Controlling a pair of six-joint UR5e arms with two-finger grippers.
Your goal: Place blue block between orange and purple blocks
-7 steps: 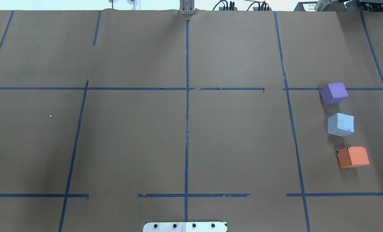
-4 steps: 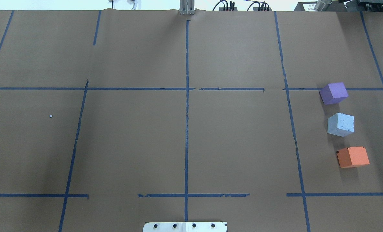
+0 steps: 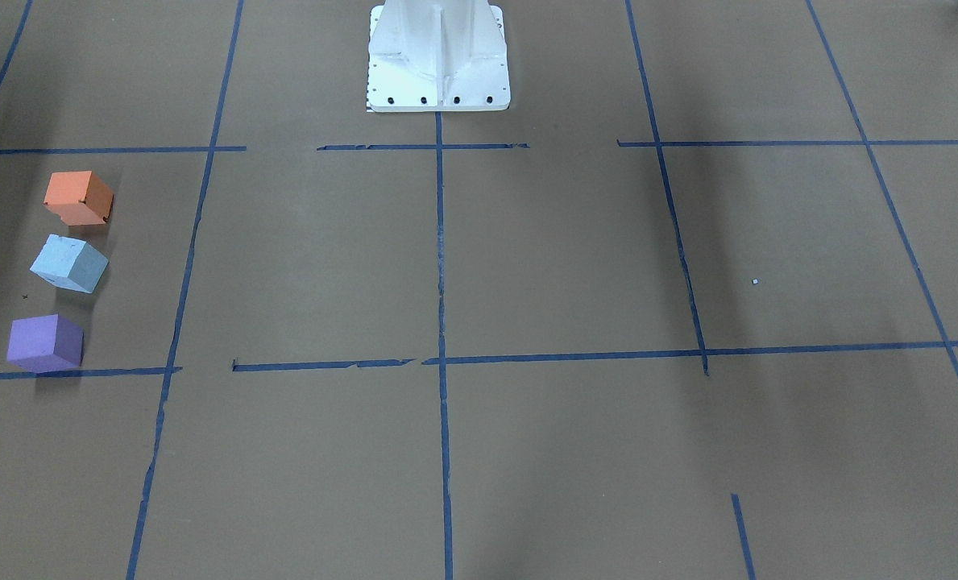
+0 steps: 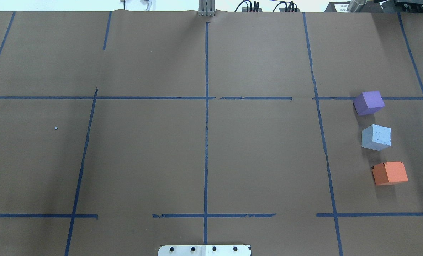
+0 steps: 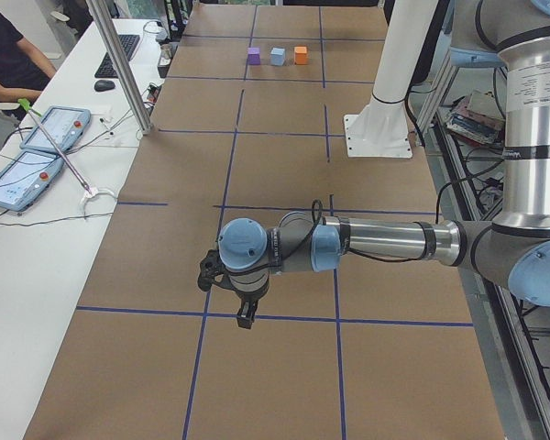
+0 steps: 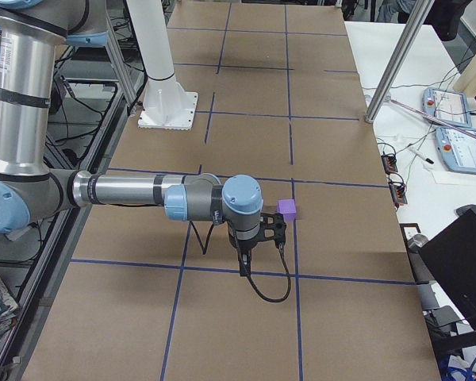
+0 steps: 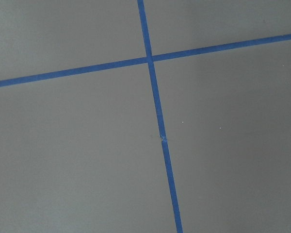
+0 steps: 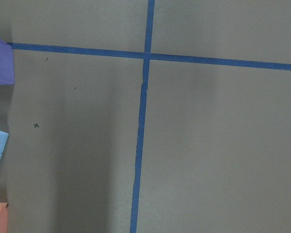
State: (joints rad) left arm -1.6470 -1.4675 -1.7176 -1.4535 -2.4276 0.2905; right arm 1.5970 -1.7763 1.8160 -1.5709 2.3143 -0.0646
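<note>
Nearest the robot sits the orange block (image 4: 390,173), then the blue block (image 4: 376,137), then the purple block (image 4: 369,102). They form a loose row with gaps between, so the placing looks done. All three lie just off to one side of the right gripper (image 6: 243,268), none in its grasp. The left gripper (image 5: 245,318) hangs well apart from them over bare brown paper (image 7: 223,170). I cannot tell how far either gripper's jaws are parted.
</note>
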